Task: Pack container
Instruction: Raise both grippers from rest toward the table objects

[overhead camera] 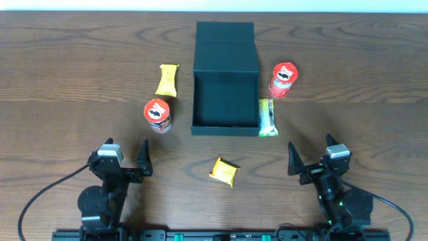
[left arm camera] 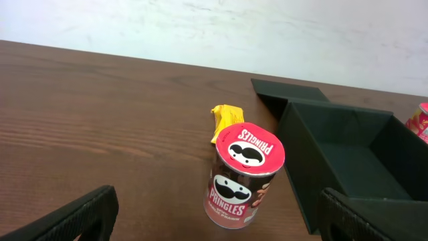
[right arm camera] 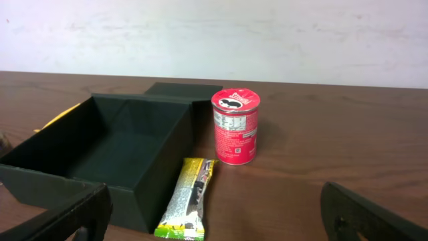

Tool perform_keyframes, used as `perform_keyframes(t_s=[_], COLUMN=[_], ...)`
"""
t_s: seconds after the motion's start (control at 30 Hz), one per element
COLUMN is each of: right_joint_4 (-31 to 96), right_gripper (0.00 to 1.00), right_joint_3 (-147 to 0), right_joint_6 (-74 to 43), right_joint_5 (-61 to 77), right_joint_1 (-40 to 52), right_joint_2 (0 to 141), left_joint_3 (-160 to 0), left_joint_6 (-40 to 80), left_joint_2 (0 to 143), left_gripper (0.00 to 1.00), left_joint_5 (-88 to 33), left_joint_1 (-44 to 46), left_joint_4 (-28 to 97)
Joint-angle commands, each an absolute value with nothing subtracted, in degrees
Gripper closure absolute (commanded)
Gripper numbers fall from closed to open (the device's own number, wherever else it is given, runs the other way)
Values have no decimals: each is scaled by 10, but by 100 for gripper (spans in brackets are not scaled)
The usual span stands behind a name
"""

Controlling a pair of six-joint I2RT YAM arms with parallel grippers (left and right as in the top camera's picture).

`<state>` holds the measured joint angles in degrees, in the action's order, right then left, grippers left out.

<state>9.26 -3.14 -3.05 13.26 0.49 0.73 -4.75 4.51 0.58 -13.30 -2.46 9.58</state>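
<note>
table (overhead camera: 67, 67): dark wood grain, smooth
container (overhead camera: 225, 43): matt, rigid board
can (left arm camera: 242, 175): glossy printed label
packet (right arm camera: 188, 197): shiny plastic film

Table (overhead camera: 67, 73): I see dark brown wood, its grain running left to right, filling nearly the whole overhead view. Wall (left arm camera: 200, 33): from both wrist views I see it rise directly behind the table's far edge, off-white and matte, marked with faint grey smudges. Lighting: even and diffuse from where I watch, giving a mild sheen on the wood and only soft shadows.
</note>
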Motion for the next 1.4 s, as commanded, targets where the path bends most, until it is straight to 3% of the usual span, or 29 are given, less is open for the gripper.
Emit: perform_keyframes(t_s=[0.0, 1.37], right_joint_4=[95, 76], right_gripper=[1, 1], right_joint_3=[-30, -32], right_joint_6=[-38, -58], right_joint_5=[135, 140], right_joint_1=[3, 3], right_joint_2=[3, 3], left_joint_3=[-30, -31], left_joint_6=[47, 56], left_joint_2=[2, 2], left_gripper=[5, 5], left_joint_5=[-131, -149], left_joint_1=[-24, -24], left_joint_4=[98, 80])
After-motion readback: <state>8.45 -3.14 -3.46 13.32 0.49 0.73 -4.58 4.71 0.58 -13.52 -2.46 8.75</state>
